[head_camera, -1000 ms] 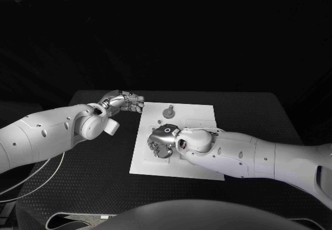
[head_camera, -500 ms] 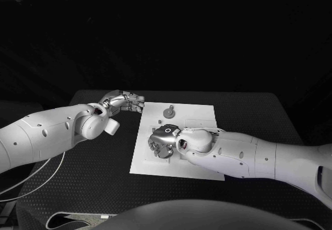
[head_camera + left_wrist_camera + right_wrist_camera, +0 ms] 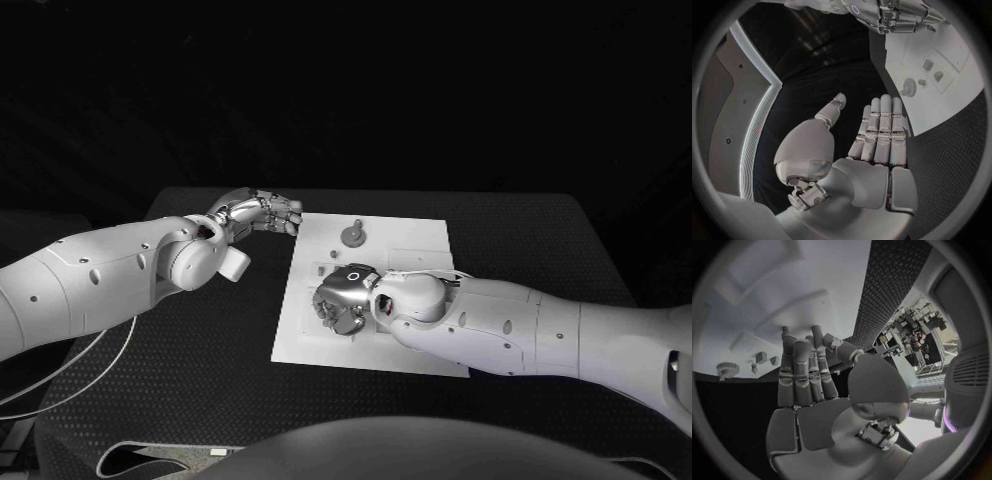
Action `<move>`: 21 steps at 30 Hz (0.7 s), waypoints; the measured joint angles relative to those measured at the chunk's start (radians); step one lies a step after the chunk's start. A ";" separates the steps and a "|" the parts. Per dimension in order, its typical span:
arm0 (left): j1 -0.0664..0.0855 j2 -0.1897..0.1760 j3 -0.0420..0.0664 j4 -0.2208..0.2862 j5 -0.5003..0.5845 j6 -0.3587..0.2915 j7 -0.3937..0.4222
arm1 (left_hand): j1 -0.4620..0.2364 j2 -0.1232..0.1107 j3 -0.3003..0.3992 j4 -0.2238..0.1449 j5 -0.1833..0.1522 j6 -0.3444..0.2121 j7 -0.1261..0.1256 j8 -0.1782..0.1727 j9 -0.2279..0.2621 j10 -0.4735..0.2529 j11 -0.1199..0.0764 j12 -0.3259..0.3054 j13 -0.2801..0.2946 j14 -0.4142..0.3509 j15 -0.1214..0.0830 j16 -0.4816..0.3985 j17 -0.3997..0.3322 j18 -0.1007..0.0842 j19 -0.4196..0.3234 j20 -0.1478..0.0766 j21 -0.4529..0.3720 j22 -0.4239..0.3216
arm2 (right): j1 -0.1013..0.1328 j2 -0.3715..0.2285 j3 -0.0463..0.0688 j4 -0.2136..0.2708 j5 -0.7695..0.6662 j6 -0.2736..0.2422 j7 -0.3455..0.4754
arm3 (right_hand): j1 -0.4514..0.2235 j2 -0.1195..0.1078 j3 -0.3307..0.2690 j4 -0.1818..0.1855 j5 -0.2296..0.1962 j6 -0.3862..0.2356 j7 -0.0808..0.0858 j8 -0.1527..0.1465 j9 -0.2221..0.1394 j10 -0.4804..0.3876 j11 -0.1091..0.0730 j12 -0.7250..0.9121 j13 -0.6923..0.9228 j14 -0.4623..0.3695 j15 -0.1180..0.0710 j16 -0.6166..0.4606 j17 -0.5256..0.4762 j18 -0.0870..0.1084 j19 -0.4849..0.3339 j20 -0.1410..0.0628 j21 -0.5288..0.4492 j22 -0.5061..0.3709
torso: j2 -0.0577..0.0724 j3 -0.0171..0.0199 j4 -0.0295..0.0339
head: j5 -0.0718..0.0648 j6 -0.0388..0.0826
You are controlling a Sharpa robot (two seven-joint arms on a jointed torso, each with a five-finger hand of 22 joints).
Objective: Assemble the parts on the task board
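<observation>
The white task board [image 3: 411, 245] lies in the middle of the table. A round gear part [image 3: 351, 235] stands near its far edge; the left wrist view shows the gear [image 3: 909, 87] beside three small parts [image 3: 932, 70]. My right hand [image 3: 343, 300] hovers low over the board's left middle, fingers pointing down at it. In the right wrist view its fingers [image 3: 801, 370] lie side by side with the thumb close against them, and whether anything is pinched there is unclear. My left hand [image 3: 263, 213] hangs off the board's far left corner, fingers [image 3: 879, 130] straight, holding nothing.
The black table [image 3: 173, 350] surrounds the board, with bare board [image 3: 418, 355] to the left of my right hand. A cable [image 3: 72, 375] loops under my left arm near the table's left edge.
My right hand has slid slightly toward the board's near edge. My left hand has stayed still.
</observation>
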 measured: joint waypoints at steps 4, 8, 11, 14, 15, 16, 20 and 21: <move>0.000 -0.001 0.000 0.000 0.000 0.000 0.000 | 0.003 0.003 0.000 0.000 0.000 0.000 0.000 0.000 0.000 0.000 0.000 0.000 0.000 0.000 0.000 0.000 0.000 0.000 0.000 0.000 0.000 -0.001 | 0.000 0.000 0.000 0.001 0.000 0.003 -0.003 | 0.000 0.000 0.000 0.000 0.000 0.000 0.000 -0.002 0.000 0.000 0.000 0.000 0.002 0.000 0.000 0.000 0.000 0.000 -0.002 -0.001 0.000 0.000 | 0.000 0.0000 0.0000 | 0.000 0.000; 0.000 -0.001 0.000 0.001 0.000 0.000 0.000 | 0.004 0.004 0.000 0.000 0.000 0.000 0.000 0.000 0.000 0.000 0.000 0.000 0.000 0.000 0.000 0.000 0.000 0.000 0.000 0.000 0.000 -0.001 | 0.000 0.000 0.000 -0.001 0.000 0.004 -0.003 | 0.000 0.000 0.000 0.000 0.000 0.000 0.000 0.001 -0.001 0.000 0.000 0.000 0.005 -0.001 0.001 0.003 0.000 -0.001 -0.002 -0.001 0.000 0.000 | 0.000 0.0001 -0.0001 | -0.001 0.000; 0.000 -0.001 0.000 0.001 0.000 0.000 -0.001 | 0.004 0.004 0.000 0.000 0.000 0.000 0.000 0.000 0.000 0.000 0.000 0.000 -0.001 0.000 0.000 0.000 0.000 0.000 0.000 0.000 0.000 -0.001 | 0.000 0.002 0.000 -0.003 -0.001 0.005 -0.003 | 0.000 0.000 0.000 0.000 0.000 0.000 0.000 0.003 -0.002 0.000 0.000 0.000 0.005 -0.001 0.001 0.004 0.001 -0.001 -0.002 -0.001 0.000 0.000 | 0.000 0.0001 -0.0003 | -0.001 0.000; 0.000 -0.001 0.000 0.001 0.000 0.000 -0.001 | 0.004 0.004 0.000 0.000 0.000 0.000 0.000 0.000 0.000 0.000 0.000 0.000 -0.001 0.000 0.000 0.000 0.000 0.000 0.000 0.000 0.000 -0.001 | 0.001 0.004 0.000 -0.006 -0.001 0.005 -0.003 | 0.000 0.000 0.000 0.000 0.000 0.000 0.000 0.003 -0.002 0.000 0.000 0.000 0.007 -0.001 0.001 0.004 0.001 -0.002 -0.002 -0.001 0.002 0.001 | 0.000 0.0000 -0.0003 | -0.002 0.000; 0.000 -0.001 0.000 0.001 0.000 0.000 -0.001 | 0.004 0.004 0.000 0.000 0.000 0.000 0.000 0.000 0.000 0.000 0.000 0.000 -0.001 0.000 0.000 0.000 0.000 0.000 0.000 0.000 0.000 -0.001 | 0.001 0.004 0.000 -0.007 -0.001 0.005 -0.003 | 0.000 0.000 0.000 0.000 0.000 0.000 0.000 0.003 -0.002 0.000 0.000 0.000 0.008 -0.002 0.002 0.004 0.001 -0.005 -0.002 -0.001 0.004 0.001 | 0.000 0.0000 -0.0003 | -0.002 0.000; 0.000 -0.001 0.000 0.001 0.000 0.000 -0.001 | 0.004 0.004 0.000 0.000 0.000 0.000 0.000 0.000 0.000 0.000 0.000 0.000 -0.001 0.000 0.000 0.000 0.000 0.000 0.000 0.000 0.000 -0.001 | 0.001 0.005 0.000 -0.008 -0.001 0.005 -0.003 | 0.000 0.000 0.000 0.000 0.000 0.000 0.000 0.003 -0.002 0.000 0.000 0.000 0.009 -0.002 0.002 0.004 0.001 -0.005 -0.005 0.002 0.004 0.001 | 0.000 0.0000 -0.0003 | -0.002 0.000; 0.000 0.000 0.000 0.001 0.000 0.000 -0.001 | 0.004 0.004 0.000 0.000 0.000 0.000 0.000 0.000 -0.001 0.000 0.000 0.000 -0.001 0.000 0.000 0.000 0.000 0.000 0.000 0.000 0.000 -0.002 | 0.001 0.008 0.000 -0.012 0.003 0.004 -0.001 | 0.000 0.000 0.000 0.000 0.000 -0.012 0.011 -0.006 -0.002 -0.004 -0.003 -0.014 0.009 -0.009 0.009 0.004 0.001 -0.005 -0.019 0.005 0.011 0.001 | 0.000 -0.0004 -0.0004 | -0.002 0.000; 0.000 0.000 0.000 0.001 0.000 0.000 -0.001 | 0.004 0.004 0.000 0.000 0.000 0.000 0.000 0.000 -0.001 0.000 0.000 0.000 -0.001 0.000 0.000 0.000 0.000 0.000 0.000 0.000 0.000 -0.002 | 0.001 0.009 0.000 -0.013 0.006 0.003 0.000 | 0.004 -0.004 -0.003 0.002 0.000 -0.023 0.015 -0.014 -0.002 -0.009 -0.004 -0.022 0.007 -0.012 0.012 0.004 0.001 -0.005 -0.020 0.005 0.011 0.001 | 0.000 -0.0005 -0.0003 | -0.002 0.000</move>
